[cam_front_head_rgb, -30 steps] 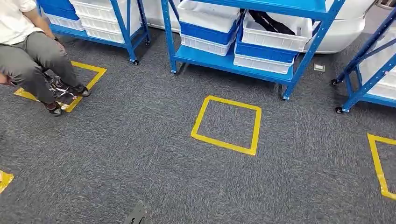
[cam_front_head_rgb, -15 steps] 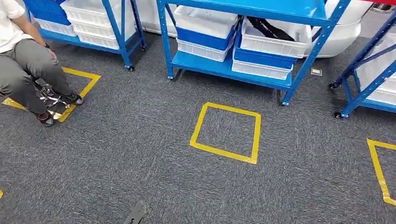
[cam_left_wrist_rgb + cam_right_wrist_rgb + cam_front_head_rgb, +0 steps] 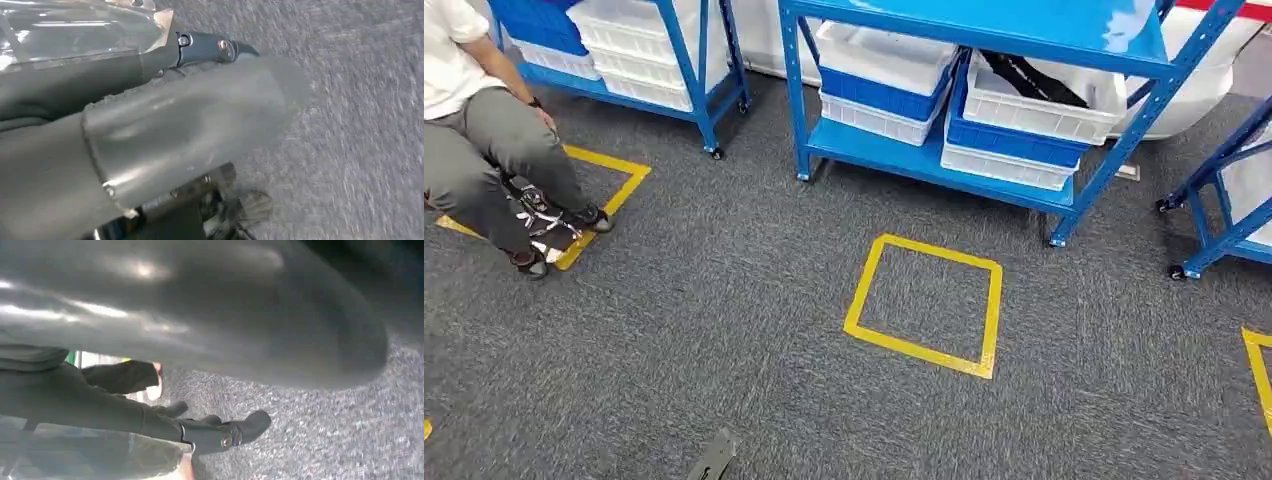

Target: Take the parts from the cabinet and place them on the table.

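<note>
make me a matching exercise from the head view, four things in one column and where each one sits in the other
Things:
1. person
2. yellow square
3. black part
4. blue shelf

Places:
A. in a white bin on the middle rack
B. on the carpet in front of the middle rack
C. seated at the far left
D. top of the middle rack

Pairs: 1-C, 2-B, 3-A, 4-D

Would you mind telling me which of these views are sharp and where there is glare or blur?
Head view: sharp, with glare on the blue shelf top. Left wrist view: grey carpet streaked by blur. Right wrist view: soft, with the grey thumb out of focus.
</note>
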Available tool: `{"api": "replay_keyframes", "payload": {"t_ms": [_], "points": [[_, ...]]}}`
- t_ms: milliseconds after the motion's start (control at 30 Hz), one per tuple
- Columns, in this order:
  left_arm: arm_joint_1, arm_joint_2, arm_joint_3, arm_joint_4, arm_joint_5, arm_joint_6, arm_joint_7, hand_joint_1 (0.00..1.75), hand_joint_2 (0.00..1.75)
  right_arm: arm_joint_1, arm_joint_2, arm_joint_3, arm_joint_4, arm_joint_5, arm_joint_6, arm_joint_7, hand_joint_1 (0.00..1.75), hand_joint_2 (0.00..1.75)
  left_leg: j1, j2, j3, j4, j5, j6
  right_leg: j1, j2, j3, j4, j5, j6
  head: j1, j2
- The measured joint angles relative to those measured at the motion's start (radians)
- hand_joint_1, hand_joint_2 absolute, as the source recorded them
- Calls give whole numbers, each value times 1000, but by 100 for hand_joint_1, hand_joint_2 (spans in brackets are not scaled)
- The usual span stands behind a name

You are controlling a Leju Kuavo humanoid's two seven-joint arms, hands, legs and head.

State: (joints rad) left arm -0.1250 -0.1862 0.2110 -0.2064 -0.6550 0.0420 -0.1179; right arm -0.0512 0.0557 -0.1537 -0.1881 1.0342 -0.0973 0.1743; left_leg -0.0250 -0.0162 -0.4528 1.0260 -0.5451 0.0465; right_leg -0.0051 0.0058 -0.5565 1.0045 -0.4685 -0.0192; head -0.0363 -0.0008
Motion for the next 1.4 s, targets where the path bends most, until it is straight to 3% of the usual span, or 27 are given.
{"api": "replay_keyframes", "payload": {"t_ms": [67, 100, 200, 233, 267, 300, 367, 433, 500, 533, 567, 667, 700, 733, 767, 800, 867, 967, 1033, 1133, 1200, 1233, 1267, 1300, 1333, 1367, 1400], "points": [[-4, 1, 0, -1, 0, 2, -1, 0, 0, -2, 2, 0, -1, 2, -2, 0, 0, 0, 4, 6, -44, 82, 1, -9, -7, -3, 35, -20, -3, -8, -3, 0], [-5, 1, 0, -1, 0, 2, 0, 0, 0, -2, 0, 0, -1, 3, -2, -1, 0, 0, 10, 7, -92, 154, -5, -17, -8, -2, 46, -26, -7, -13, -5, 0], [-3, 5, 1, -1, 2, 2, 1, 0, 0, -5, 4, 0, -1, 9, -7, -1, 0, 0, 35, 8, -225, 272, -113, -50, -14, 3, 79, -30, -39, -4, -6, 0], [-3, 6, 1, -1, 2, 2, 1, 0, 0, -4, 5, 1, 0, 16, -9, -3, 0, 175, 42, 9, -241, 252, -121, -58, -18, 5, 96, -30, -52, 1, -6, 0], [-3, 7, 2, -1, 2, 2, 1, 0, 0, 0, 7, 2, 0, 19, -9, -6, 0, 175, 48, 11, -243, 212, -105, -66, -23, 6, 113, -30, -65, 7, -5, 0], [-3, 8, 2, -1, 2, 2, 1, 0, 0, 0, 8, 2, 0, 20, -6, -11, 0, 175, 54, 14, -235, 146, -49, -74, -28, 7, 133, -30, -81, 14, -6, 0], [1, 9, 2, 0, 1, -2, 1, 0, 0, 0, 9, 2, 0, 14, 13, -19, 0, 175, 62, 20, -231, 9, 168, -74, -26, 7, 152, -32, -112, 30, -11, 0], [0, 10, 3, 0, -4, -10, 3, 0, 0, -8, 9, 2, 0, -1, 26, -20, 0, 175, 51, 22, -219, 13, 149, -50, -17, 5, 169, -44, -136, 49, -12, 0], [-5, 9, 3, 0, -6, -12, 2, 0, 0, -9, 7, -4, 0, -31, 44, -13, 0, 175, 45, 21, -210, 6, 139, -24, -14, 6, 191, -36, -111, 81, -9, 0], [-7, 9, 4, -2, -9, -16, 2, 0, 0, -12, 6, -14, 0, -57, 64, -3, 0, 175, 47, 12, -187, -3, 137, -16, -16, 5, 186, -8, -108, 88, -8, 0], [-7, 9, 5, -3, -13, -21, 2, 0, 0, -15, 5, -28, 0, -81, 86, 4, 0, 0, 46, 14, -170, -9, 125, -7, -22, 4, 155, 52, -107, 87, -6, 0], [-11, 9, 7, -3, -19, -30, 6, 0, 0, -22, 2, -77, 0, -127, 154, 19, 0, 0, 41, 13, -135, -9, 90, 5, -21, 3, 4, 244, -188, 52, 2, 0], [-11, 9, 7, -3, -21, -31, 8, 0, 0, -21, 2, -86, 0, -130, 161, 19, 0, 0, 40, 11, -121, -9, 78, 7, -19, 3, -33, 270, -214, 56, 2, 0], [-10, 9, 7, -3, -21, -31, 9, 0, 0, -21, 2, -95, 0, -134, 167, 16, 0, 175, 38, 8, -104, -9, 65, 7, -15, 3, -54, 260, -220, 67, 3, 0], [-10, 8, 7, -3, -21, -31, 9, 0, 0, -21, 3, -102, 0, -135, 170, 14, 0, 175, 37, 6, -85, -9, 50, 7, -14, 3, -58, 220, -203, 63, 2, 0], [-10, 8, 8, -3, -21, -31, 9, 0, 0, -21, 3, -108, 0, -137, 174, 6, 0, 175, 36, 5, -63, -9, 35, 4, -14, 3, -50, 150, -158, 72, 3, 0], [-9, 9, 8, -3, -23, -30, 9, 0, 0, -13, 3, -119, 1, -136, 178, -5, 0, 175, 36, 6, -46, -12, 7, -5, -14, -6, -39, 39, 5, 93, 5, 0], [-13, 9, 9, -3, -26, -28, 13, 0, 0, -23, 7, -129, 1, -126, 170, -3, 0, 175, 32, 8, -11, -6, -16, -26, 3, -7, -32, 28, -10, 44, 5, 0], [-17, 7, 9, -6, -27, -26, 13, 0, 0, -31, 10, -134, 0, -122, 168, 0, 0, 175, 35, 8, -20, 20, -10, -32, -9, -2, 1, 18, -16, 33, 5, 0], [-21, 6, 8, -6, -27, -25, 13, 0, 0, -34, 11, -140, 0, -120, 168, 2, 0, 175, 37, 11, -150, 216, -10, -45, -10, -3, 38, 3, -35, 4, 5, 0], [-19, 8, 9, -6, -27, -25, 15, 0, 0, -34, 12, -143, 0, -121, 167, 2, 0, 175, 37, 11, -245, 307, -81, -50, -9, 2, 61, -1, -54, 2, 5, 0], [-19, 9, 9, -6, -27, -25, 14, 0, 0, -35, 12, -145, 0, -121, 167, 2, 0, 175, 37, 12, -272, 306, -98, -50, -8, 4, 75, 0, -61, 2, 4, 0], [-19, 10, 9, -6, -27, -25, 14, 0, 0, -35, 13, -148, 0, -121, 167, 2, 0, 175, 36, 12, -283, 277, -89, -47, -7, 7, 91, 0, -73, 4, 5, 0], [-19, 10, 9, -6, -27, -25, 13, 0, 0, -35, 15, -150, 0, -121, 167, 2, 0, 175, 34, 12, -280, 219, -47, -40, -6, 11, 108, -1, -86, 5, 5, 0], [-19, 10, 9, -6, -27, -26, 12, 0, 0, -36, 16, -150, 0, -120, 166, 2, 0, 175, 31, 11, -269, 146, 21, -30, -3, 12, 123, -1, -97, 6, 4, 0], [-19, 11, 9, -6, -27, -27, 11, 0, 0, -34, 19, -151, 0, -120, 166, 3, 0, 175, 23, 12, -258, 64, 126, -11, -3, 12, 123, -3, -110, 7, 5, 0], [-18, 16, 9, -6, -27, -29, 11, 0, 0, -35, 25, -151, 0, -120, 166, 5, 0, 175, 11, 4, -267, 31, 161, -3, 6, 16, 141, 5, -122, 14, 6, 0]]}}
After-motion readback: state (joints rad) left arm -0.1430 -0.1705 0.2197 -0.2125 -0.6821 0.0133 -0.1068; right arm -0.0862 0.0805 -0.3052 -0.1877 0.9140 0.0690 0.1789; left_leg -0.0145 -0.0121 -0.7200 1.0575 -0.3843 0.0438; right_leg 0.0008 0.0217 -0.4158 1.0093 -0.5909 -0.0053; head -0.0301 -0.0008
